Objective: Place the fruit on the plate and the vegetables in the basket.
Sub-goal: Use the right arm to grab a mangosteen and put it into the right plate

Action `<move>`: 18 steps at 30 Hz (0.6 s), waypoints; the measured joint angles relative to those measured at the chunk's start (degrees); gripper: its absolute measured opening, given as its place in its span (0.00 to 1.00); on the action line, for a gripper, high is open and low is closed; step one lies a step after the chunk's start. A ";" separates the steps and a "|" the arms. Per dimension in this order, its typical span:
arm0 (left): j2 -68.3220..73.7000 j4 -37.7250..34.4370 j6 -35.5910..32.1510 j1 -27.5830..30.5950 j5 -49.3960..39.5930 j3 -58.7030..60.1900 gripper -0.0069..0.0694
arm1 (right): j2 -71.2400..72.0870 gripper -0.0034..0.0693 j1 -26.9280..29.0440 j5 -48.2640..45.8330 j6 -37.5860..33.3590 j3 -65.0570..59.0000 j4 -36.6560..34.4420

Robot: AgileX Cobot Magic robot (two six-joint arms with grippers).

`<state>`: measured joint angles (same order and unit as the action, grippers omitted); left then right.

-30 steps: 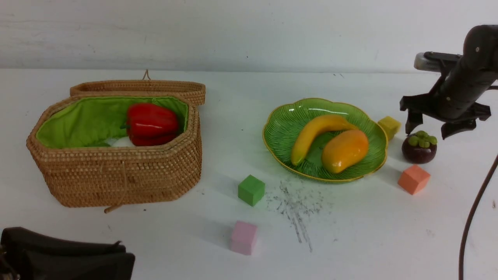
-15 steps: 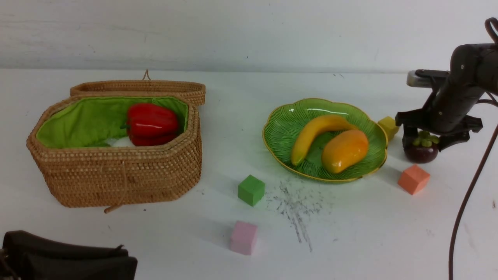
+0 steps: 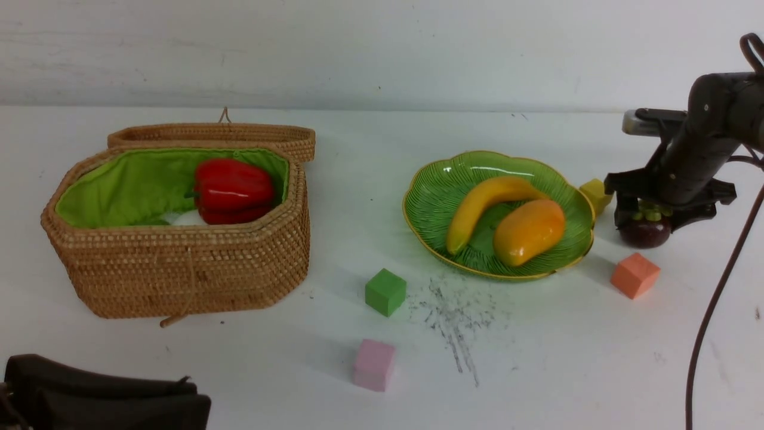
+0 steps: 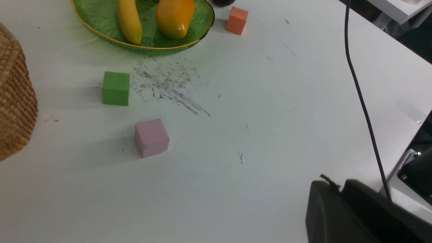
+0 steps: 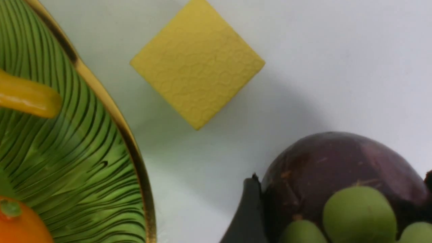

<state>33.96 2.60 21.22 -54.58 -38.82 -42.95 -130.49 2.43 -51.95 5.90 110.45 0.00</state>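
Note:
The mangosteen [image 3: 644,234] stands on the table right of the plate [image 3: 436,197]. My right gripper [image 3: 653,218] is down over it, its fingers against both sides; the right wrist view shows the fruit [image 5: 337,162] filling the gap between them. The banana [image 3: 483,206] and mango [image 3: 528,230] lie on the plate. The red bell pepper [image 3: 231,190] and a bit of white radish [image 3: 188,218] lie in the open basket [image 3: 179,269]. The cucumber is hidden. My left gripper [image 3: 200,403] is shut and empty at the near left; it also shows in the left wrist view [image 4: 337,185].
Small cubes lie about: yellow [image 3: 597,194] between plate and mangosteen, orange [image 3: 634,275] in front of the mangosteen, green [image 3: 385,291] and pink [image 3: 374,364] in the middle. The basket lid [image 3: 215,132] hangs open behind. A black cable [image 3: 710,322] runs down the right.
My right gripper has come down from above the mangosteen and a little to the left, and now sits around it. The left arm has barely moved.

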 joint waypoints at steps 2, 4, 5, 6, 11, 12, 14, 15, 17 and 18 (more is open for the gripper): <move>0.00 -0.14 0.00 0.00 0.00 0.00 0.16 | -0.06 0.83 0.00 0.00 0.00 0.05 0.35; 0.00 -0.19 0.00 0.00 0.00 0.00 0.16 | -0.06 0.82 0.00 -0.13 0.00 0.07 0.00; 0.00 -0.40 0.00 0.00 0.00 0.00 0.16 | -0.06 0.82 0.00 -0.33 -0.48 0.12 0.00; 0.00 -0.40 0.00 0.00 0.00 0.00 0.16 | -0.06 0.82 0.00 -0.55 -0.88 0.12 0.00; 0.00 -0.40 0.00 0.00 0.00 0.00 0.16 | 0.50 0.82 0.09 -3.06 -3.97 0.18 -1.67; 0.00 -0.40 0.00 0.00 0.00 0.00 0.16 | 0.80 0.82 0.09 -4.07 -4.19 0.18 -1.97; 0.00 -0.40 0.00 0.00 0.00 0.00 0.16 | 1.74 0.82 0.09 -6.22 -4.43 0.58 -2.29; 0.00 -0.40 0.00 0.00 0.00 0.00 0.16 | 2.59 0.82 0.09 -7.24 -4.44 1.01 -2.29; 0.00 -0.40 0.00 0.00 0.00 0.00 0.16 | 5.06 0.82 0.09 -8.72 -4.48 1.89 -2.36; 0.00 -0.23 0.00 0.00 0.00 0.00 0.16 | 6.65 0.82 0.02 -9.43 -4.48 2.29 -2.73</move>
<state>33.96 2.36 21.22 -54.58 -38.82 -42.95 -123.84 2.45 -61.38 1.42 112.75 -2.73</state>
